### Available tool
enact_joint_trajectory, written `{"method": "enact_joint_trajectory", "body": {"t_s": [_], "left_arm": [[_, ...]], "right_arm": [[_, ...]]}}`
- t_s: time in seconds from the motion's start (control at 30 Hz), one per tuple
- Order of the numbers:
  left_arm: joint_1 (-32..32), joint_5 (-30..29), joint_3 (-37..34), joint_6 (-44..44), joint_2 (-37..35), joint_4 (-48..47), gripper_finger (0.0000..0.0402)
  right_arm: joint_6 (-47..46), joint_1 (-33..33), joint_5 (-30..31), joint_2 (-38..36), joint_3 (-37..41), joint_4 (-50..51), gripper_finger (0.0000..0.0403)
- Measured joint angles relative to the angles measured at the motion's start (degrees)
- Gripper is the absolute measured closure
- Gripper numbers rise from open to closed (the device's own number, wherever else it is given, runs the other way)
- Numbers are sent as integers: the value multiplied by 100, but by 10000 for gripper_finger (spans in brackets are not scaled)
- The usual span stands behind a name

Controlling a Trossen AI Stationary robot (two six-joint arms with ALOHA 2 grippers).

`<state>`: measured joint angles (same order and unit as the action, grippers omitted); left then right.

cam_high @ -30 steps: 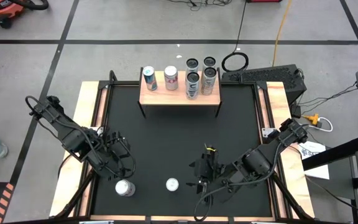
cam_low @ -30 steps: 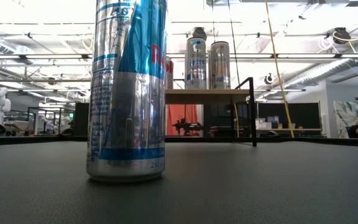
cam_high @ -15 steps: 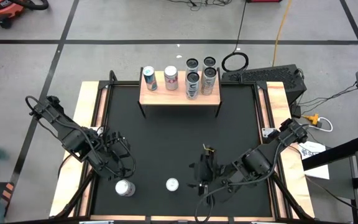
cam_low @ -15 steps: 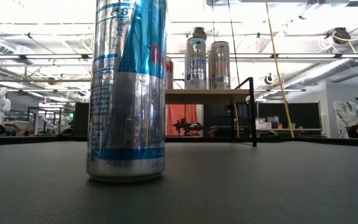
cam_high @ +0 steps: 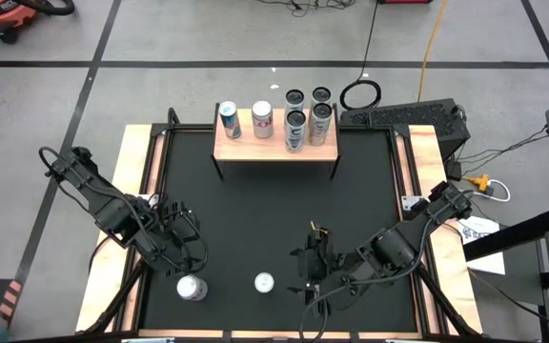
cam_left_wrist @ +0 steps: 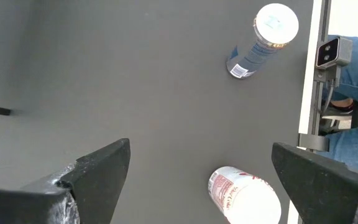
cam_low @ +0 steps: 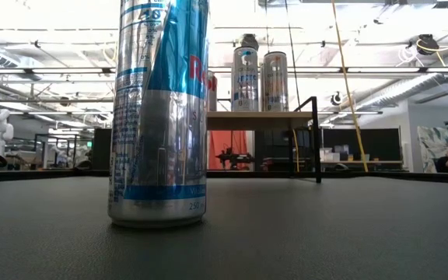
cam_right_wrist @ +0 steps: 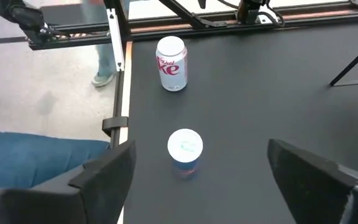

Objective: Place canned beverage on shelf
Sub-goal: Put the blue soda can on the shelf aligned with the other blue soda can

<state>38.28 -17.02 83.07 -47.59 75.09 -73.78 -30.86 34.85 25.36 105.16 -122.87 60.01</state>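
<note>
Two cans stand near the front edge of the black bench (cam_high: 274, 214): a white-and-red can (cam_high: 192, 287) just below the left end effector (cam_high: 181, 250), fingers spread wide, and a slim blue can (cam_high: 264, 282) beside the right end effector (cam_high: 305, 276), apparently also spread and empty. Six cans stand on the shelf (cam_high: 275, 145) at the back.

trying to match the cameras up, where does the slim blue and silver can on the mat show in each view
High view: slim blue and silver can, near edge of the mat, right of the white and red can.
Low view: huge, left of centre.
Left wrist view: upper right.
Right wrist view: lower centre.
Shared landmark: the white and red can beside it.
</note>
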Motion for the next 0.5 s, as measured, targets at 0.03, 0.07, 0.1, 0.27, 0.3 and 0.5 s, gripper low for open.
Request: {"method": "enact_joint_trajectory", "body": {"t_s": [0.03,0.07,0.1,0.27,0.3,0.5], "left_arm": [[0,0,0,0,0,0,8],[0,0,0,0,0,0,8],[0,-1,0,-1,0,0,8],[0,0,-2,-1,2,0,8],[2,0,-2,-2,2,0,8],[0,0,-2,-2,2,0,8]], "right_arm": [[-4,0,-2,0,0,0,57],[1,12,-6,0,0,2,56],[1,33,-8,0,0,10,55],[164,108,-13,178,-2,204,55],[188,110,-15,258,-2,267,55],[311,101,-169,670,2,357,55]]}}
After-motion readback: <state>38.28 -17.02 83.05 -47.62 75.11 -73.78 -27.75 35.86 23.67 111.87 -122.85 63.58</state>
